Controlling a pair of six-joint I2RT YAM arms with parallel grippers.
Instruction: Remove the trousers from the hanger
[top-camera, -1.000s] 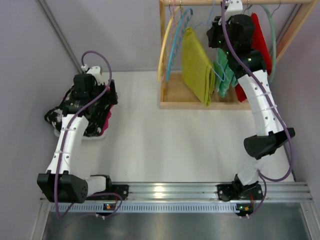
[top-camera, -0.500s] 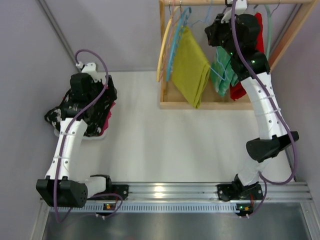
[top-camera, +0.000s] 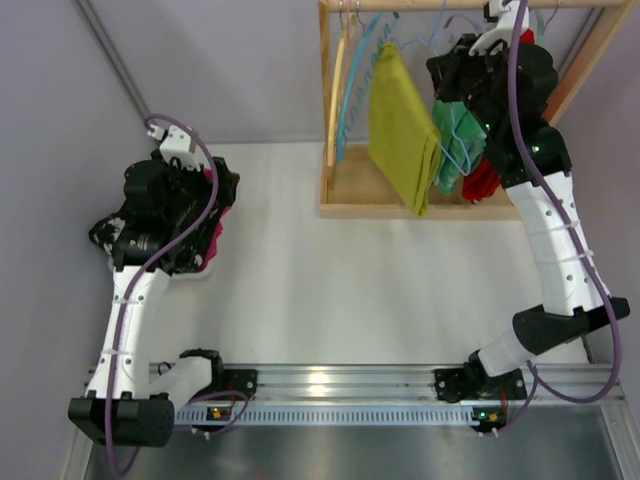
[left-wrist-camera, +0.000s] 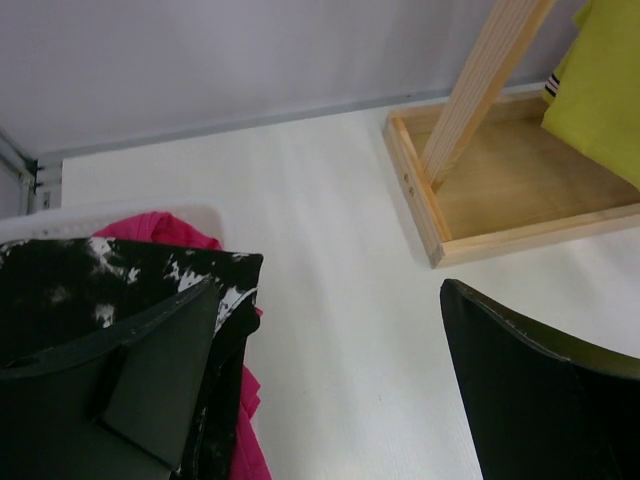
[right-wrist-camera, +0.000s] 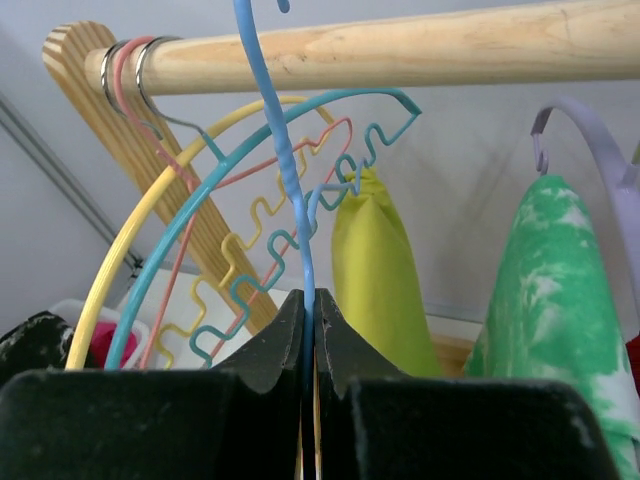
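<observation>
The mustard-yellow trousers, the green mottled trousers and the red trousers hang on the wooden rack. My right gripper is up by the rail. It is shut on the thin blue wire of a hanger; I cannot tell which garment hangs on it. In the right wrist view the yellow trousers and green trousers hang just behind the jaws. My left gripper is open and empty, over the edge of a pile of clothes at the left.
A white bin holds a black-and-white garment and a pink one. Empty yellow, teal and pink hangers hang at the rail's left end. The rack's wooden base tray sits on the white table.
My right arm has moved right and up along the rail with the blue hanger wire, and the yellow trousers have swung right. My left arm has drawn back and risen over the bin.
</observation>
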